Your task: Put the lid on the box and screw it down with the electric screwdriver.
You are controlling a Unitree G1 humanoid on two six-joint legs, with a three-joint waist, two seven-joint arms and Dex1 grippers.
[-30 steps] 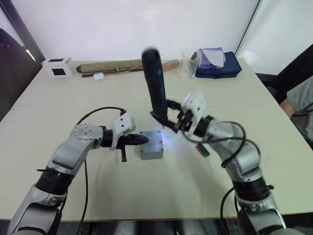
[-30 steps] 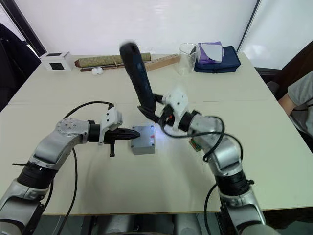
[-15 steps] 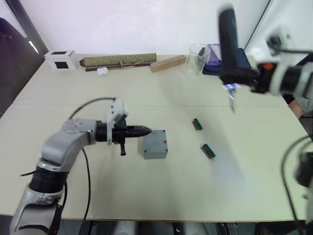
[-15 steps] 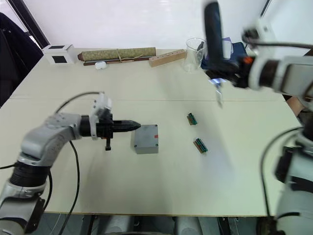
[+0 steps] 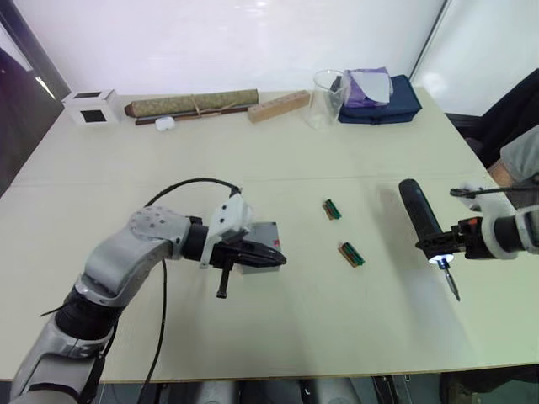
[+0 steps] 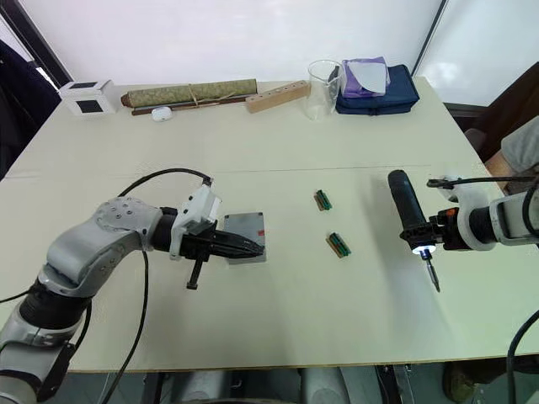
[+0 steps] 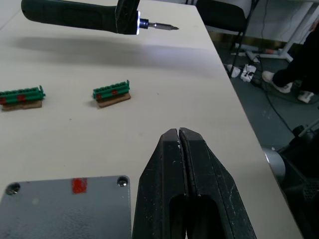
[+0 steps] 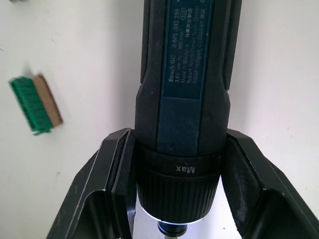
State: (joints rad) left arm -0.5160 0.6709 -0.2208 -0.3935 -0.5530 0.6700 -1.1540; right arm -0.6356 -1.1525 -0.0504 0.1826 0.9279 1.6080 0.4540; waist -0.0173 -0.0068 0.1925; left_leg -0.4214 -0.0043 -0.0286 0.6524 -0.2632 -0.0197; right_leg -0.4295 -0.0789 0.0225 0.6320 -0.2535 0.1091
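1. One grey box [image 6: 243, 235] with its lid [image 7: 65, 206] on lies left of the table's [image 6: 278, 151] middle; two small green connector blocks [image 6: 322, 199] [image 6: 338, 244] lie between it and the tool.
2. One electric screwdriver [image 6: 407, 213] lies nearly level just above the table's right side, its long axis running away from the robot, its bit [image 6: 432, 275] pointing towards the robot.
3. The right gripper [image 6: 440, 225] clamps the screwdriver near the bit end.
4. The left gripper [image 6: 244, 246], fingers pressed together and holding nothing, hovers at the near edge of the box.
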